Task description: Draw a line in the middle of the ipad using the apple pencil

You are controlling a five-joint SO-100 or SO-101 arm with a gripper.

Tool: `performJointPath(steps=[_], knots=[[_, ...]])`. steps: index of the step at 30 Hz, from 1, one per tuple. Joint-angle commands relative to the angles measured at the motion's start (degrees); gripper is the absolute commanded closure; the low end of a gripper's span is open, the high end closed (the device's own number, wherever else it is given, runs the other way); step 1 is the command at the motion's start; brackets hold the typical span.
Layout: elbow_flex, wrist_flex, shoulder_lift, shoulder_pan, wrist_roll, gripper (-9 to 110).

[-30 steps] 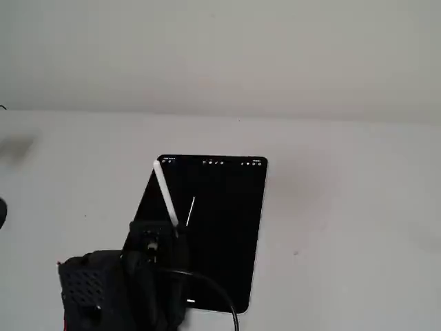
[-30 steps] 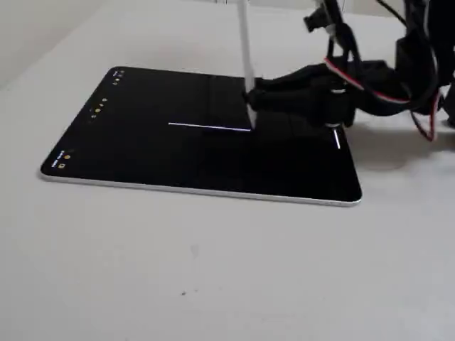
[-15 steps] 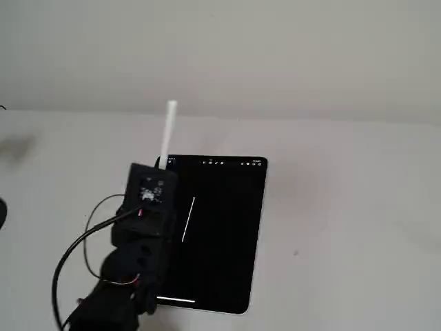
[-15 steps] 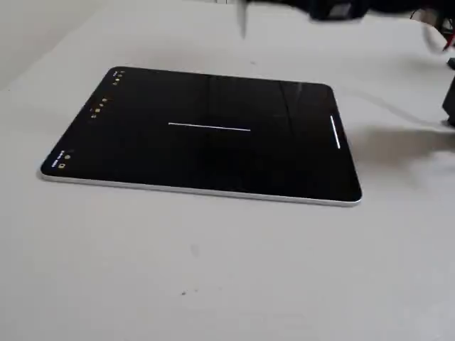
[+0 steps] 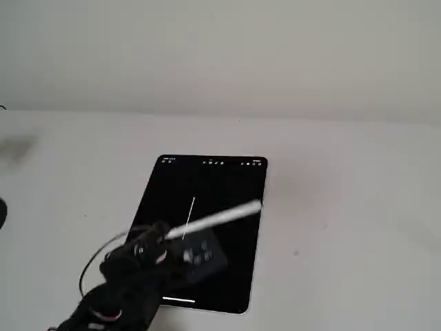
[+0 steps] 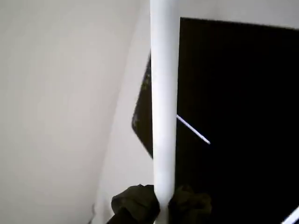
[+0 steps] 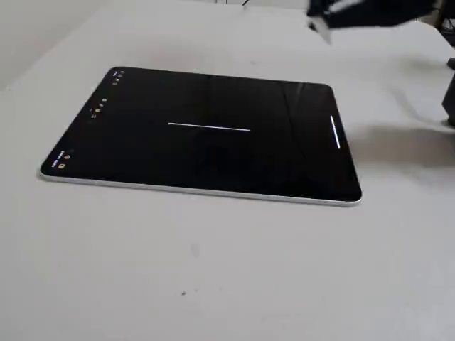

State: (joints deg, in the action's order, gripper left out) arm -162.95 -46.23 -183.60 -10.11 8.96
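Observation:
The iPad [image 5: 231,181] lies flat on the white table with a black screen, and shows in the wrist view [image 6: 243,84] and the other fixed view [image 7: 178,99]. A short white line [image 5: 190,215] runs along the middle of the screen [image 7: 210,128] [image 6: 193,129]. My gripper [image 5: 161,241] is shut on the white Apple pencil [image 5: 220,216], over the iPad's near left part. The pencil slants up to the right and appears lifted off the screen. In the wrist view the pencil [image 6: 164,93] runs straight up from the dark fingers [image 6: 135,205]. The arm [image 7: 370,11] is a dark blur at top right.
A dark cable [image 5: 89,265] loops beside the arm at lower left. A dark object [image 5: 2,212] sits at the left edge of the table, another [image 7: 449,92] at the right edge of a fixed view. A pale wall stands behind.

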Motion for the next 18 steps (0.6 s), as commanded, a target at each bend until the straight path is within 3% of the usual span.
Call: performJointPath(steps=[1,4,18], knots=[[-0.35,-10.02,-6.94,0.53,-7.47,102],[-2.02,-13.71,-6.94,0.79,-11.60,102],[-10.20,-18.28,-6.94,0.44,-11.69,101]])
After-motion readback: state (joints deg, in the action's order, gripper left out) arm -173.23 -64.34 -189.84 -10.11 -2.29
